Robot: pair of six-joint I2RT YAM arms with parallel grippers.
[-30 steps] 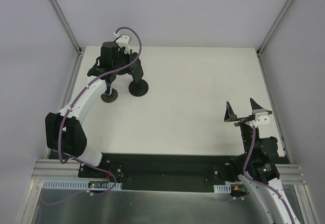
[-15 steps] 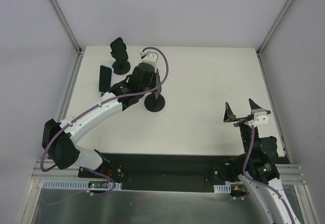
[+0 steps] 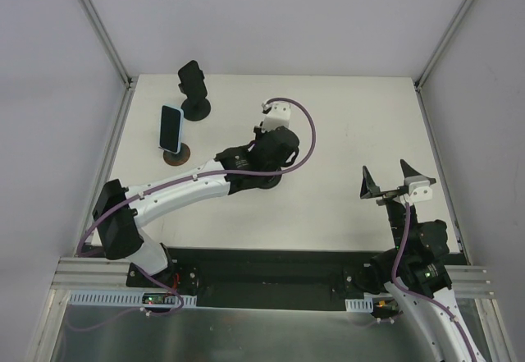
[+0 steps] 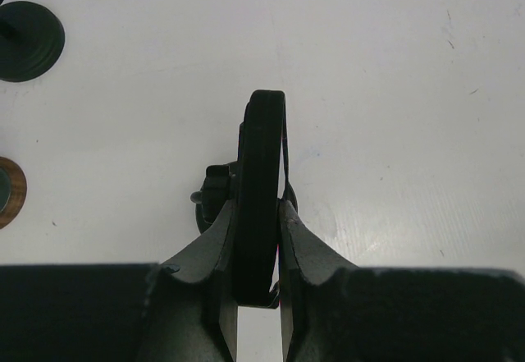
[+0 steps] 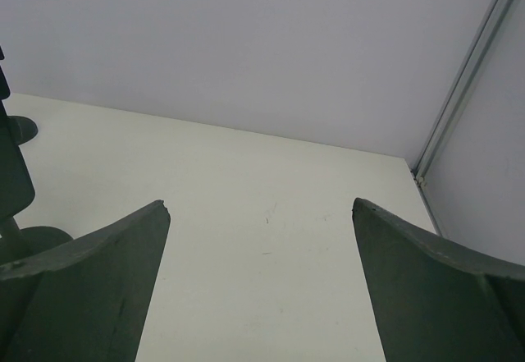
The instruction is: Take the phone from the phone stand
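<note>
Clamping narrowly on a black upright slab [image 4: 261, 148] atop a round-based stand at mid-table, the left gripper [image 4: 257, 218] pinches it edge-on between both fingers. The phone [image 3: 171, 128] stands well apart on its brown-based phone stand [image 3: 175, 157] near the table's [image 3: 344, 124] left edge. The right gripper [image 3: 392, 180] gapes wide, holding nothing.

Bright, even, diffuse light fills every view. The matte white tabletop [image 3: 353, 124] carries only faint, soft shadows. Seen from the left wrist, the left gripper [image 4: 259, 218] and the black plastic phone stand [image 4: 261, 132] between its fingers are near silhouettes with their detail lost. The close-up fingers [image 5: 90, 288] of the right gripper [image 5: 261, 204] look soft and out of focus.
</note>
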